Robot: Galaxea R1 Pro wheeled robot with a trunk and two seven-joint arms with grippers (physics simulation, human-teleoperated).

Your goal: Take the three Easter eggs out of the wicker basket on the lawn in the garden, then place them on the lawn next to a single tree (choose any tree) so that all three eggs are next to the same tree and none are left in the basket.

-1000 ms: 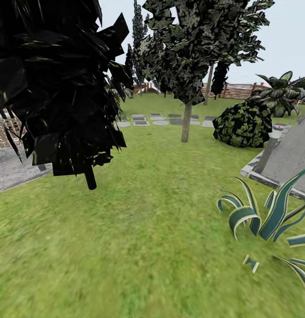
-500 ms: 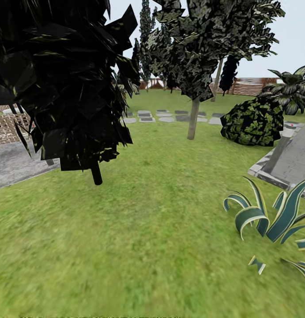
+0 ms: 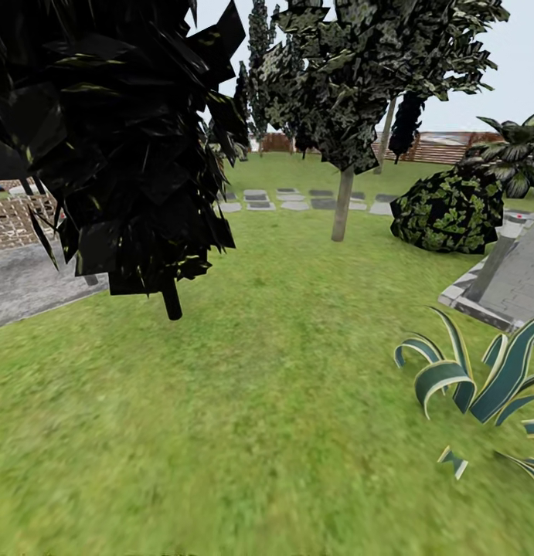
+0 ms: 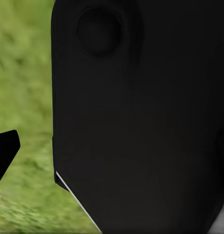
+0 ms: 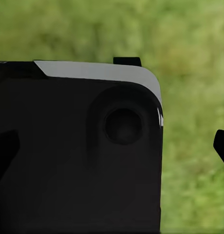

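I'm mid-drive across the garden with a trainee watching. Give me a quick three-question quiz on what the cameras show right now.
1. True or false: the pale-trunked tree stands on the lawn in front of the row of stepping stones.
2. What sits on the lawn just to the right of that tree? A) a round dark-green bush B) a wooden bench C) a pond
3. Fill in: the striped-leaf plant grows at the head view's lower ____ edge.

Key: 1 true. 2 A. 3 right.
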